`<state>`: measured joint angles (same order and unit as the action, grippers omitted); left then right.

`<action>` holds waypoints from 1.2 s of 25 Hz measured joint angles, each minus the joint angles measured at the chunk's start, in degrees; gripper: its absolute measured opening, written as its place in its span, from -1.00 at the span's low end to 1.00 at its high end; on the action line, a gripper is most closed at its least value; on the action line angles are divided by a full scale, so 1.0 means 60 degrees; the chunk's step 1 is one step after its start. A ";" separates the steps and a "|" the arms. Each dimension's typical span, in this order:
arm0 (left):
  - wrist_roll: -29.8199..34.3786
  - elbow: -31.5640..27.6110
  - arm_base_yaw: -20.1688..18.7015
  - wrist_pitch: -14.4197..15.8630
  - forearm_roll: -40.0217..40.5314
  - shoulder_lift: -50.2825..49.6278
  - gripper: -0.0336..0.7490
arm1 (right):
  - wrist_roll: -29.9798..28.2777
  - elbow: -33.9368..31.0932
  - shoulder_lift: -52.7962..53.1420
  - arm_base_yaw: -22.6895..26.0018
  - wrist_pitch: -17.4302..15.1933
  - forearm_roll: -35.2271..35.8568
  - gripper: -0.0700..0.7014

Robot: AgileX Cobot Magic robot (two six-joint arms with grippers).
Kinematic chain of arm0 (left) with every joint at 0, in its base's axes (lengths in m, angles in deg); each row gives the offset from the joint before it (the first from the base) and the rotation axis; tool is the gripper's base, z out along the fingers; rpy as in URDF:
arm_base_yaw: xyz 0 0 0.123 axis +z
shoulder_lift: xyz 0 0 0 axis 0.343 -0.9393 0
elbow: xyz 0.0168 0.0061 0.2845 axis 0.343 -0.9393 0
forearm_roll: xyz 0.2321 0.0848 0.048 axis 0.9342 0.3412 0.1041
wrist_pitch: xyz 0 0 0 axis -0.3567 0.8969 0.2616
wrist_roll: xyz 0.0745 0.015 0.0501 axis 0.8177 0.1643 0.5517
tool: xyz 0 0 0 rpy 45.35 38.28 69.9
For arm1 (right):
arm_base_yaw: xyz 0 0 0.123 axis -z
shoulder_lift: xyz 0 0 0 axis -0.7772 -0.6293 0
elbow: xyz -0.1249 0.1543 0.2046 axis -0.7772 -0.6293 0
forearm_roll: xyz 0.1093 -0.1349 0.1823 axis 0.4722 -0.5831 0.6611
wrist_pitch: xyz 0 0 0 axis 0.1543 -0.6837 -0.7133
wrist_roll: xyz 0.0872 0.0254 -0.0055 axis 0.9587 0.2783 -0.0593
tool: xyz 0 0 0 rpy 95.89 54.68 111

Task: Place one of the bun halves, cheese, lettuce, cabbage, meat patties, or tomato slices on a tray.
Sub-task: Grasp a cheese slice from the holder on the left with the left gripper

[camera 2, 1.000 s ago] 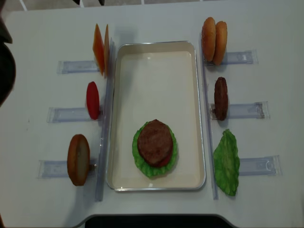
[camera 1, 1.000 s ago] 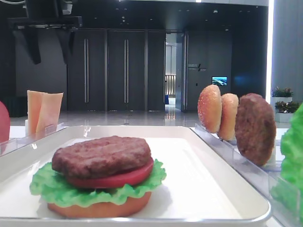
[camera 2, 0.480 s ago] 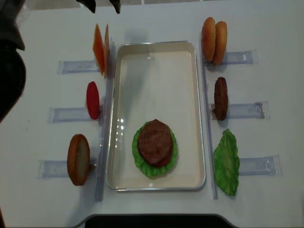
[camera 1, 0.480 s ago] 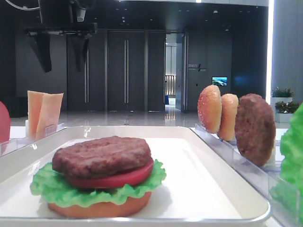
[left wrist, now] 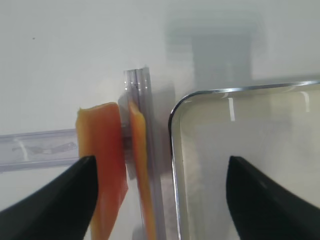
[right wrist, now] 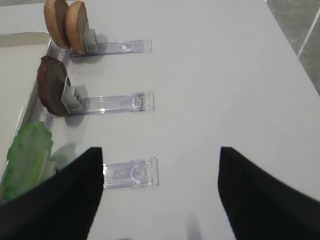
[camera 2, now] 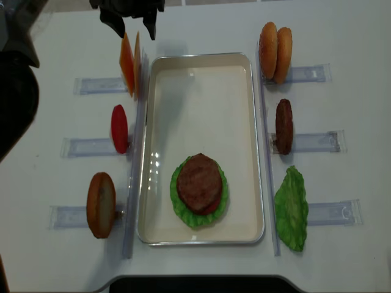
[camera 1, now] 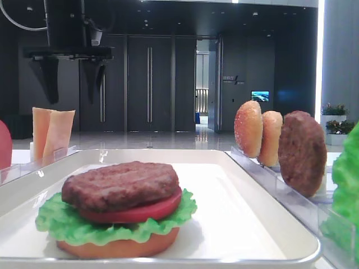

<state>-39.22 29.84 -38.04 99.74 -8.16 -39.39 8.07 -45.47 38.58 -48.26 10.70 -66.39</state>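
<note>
Left gripper [camera 2: 133, 23] hangs spread-fingered over the upright pale-orange cheese slices [camera 2: 129, 63] (racked for easy pinching) beside the white rectangular tray [camera 2: 151, 97]'s far-left corner.

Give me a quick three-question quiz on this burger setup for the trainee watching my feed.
1. True or false: the meat patty is the top layer of the stack on the tray.
2. Which food is the open left tool hovering over?
A. the cheese slices
B. the tomato slice
C. the lettuce leaf
3. Fill in: two bun halves stand upright in the holder to the ___ of the tray in the overhead view.

Key: 1 true. 2 A. 3 right.
</note>
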 joint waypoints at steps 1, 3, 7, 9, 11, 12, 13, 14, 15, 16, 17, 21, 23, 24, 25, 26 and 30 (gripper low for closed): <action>0.0000 0.0000 0.0000 0.0000 -0.0029 -0.0050 0.64 | 0.0000 0.0000 0.0000 0.0000 0.0000 0.0000 0.39; 0.0000 0.0000 0.0000 0.0000 -0.0108 -0.0174 0.64 | 0.0000 0.0000 0.0000 0.0000 0.0000 0.0000 0.39; 0.0000 0.0000 0.0000 -0.0008 -0.0207 -0.0359 0.64 | 0.0000 0.0000 0.0000 0.0000 0.0000 0.0000 0.39; -0.0003 0.0000 0.0000 -0.0008 -0.0242 -0.0424 0.64 | 0.0000 0.0000 0.0000 0.0000 0.0000 0.0000 0.39; -0.0003 0.0000 0.0000 -0.0008 -0.0242 -0.0456 0.64 | 0.0000 0.0000 0.0000 0.0000 0.0000 0.0000 0.39; -0.0003 0.0000 0.0000 -0.0008 -0.0242 -0.0456 0.64 | 0.0000 0.0000 0.0000 0.0000 0.0000 0.0000 0.39; -0.0003 0.0000 0.0000 -0.0008 -0.0242 -0.0456 0.64 | 0.0000 0.0000 0.0000 0.0000 0.0000 0.0000 0.39; -0.0003 0.0000 0.0000 -0.0008 -0.0242 -0.0456 0.64 | 0.0000 0.0000 0.0000 0.0000 0.0000 0.0000 0.39; -0.0003 0.0000 0.0000 -0.0008 -0.0242 -0.0456 0.64 | 0.0000 0.0000 0.0000 0.0000 0.0000 0.0000 0.39; -0.0003 0.0000 0.0000 -0.0008 -0.0242 -0.0456 0.64 | 0.0000 0.0000 0.0000 0.0000 0.0000 0.0000 0.39; -0.0003 0.0000 0.0000 -0.0008 -0.0242 -0.0456 0.64 | 0.0000 0.0000 0.0000 0.0000 0.0000 0.0000 0.39; -0.0003 0.0000 0.0000 -0.0008 -0.0242 -0.0456 0.64 | 0.0000 0.0000 0.0000 0.0000 0.0000 0.0000 0.39; -0.0003 0.0000 0.0000 -0.0008 -0.0242 -0.0456 0.64 | 0.0000 0.0000 0.0000 0.0000 0.0000 0.0000 0.39; -0.0003 0.0000 0.0000 -0.0008 -0.0242 -0.0456 0.64 | 0.0000 0.0000 0.0000 0.0000 0.0000 0.0000 0.39; -0.0003 0.0000 0.0000 -0.0008 -0.0242 -0.0456 0.64 | 0.0000 0.0000 0.0000 0.0000 0.0000 0.0000 0.39; -0.0003 0.0000 0.0000 -0.0008 -0.0221 -0.0456 0.63 | 0.0000 0.0000 0.0000 0.0000 0.0000 0.0000 0.39; -0.0003 0.0000 0.0000 -0.0008 -0.0141 -0.0518 0.60 | 0.0000 0.0000 0.0000 0.0000 0.0000 0.0000 0.39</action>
<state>-39.24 29.84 -38.04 99.69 -9.01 -42.50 8.07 -45.47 38.58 -48.26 10.70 -66.39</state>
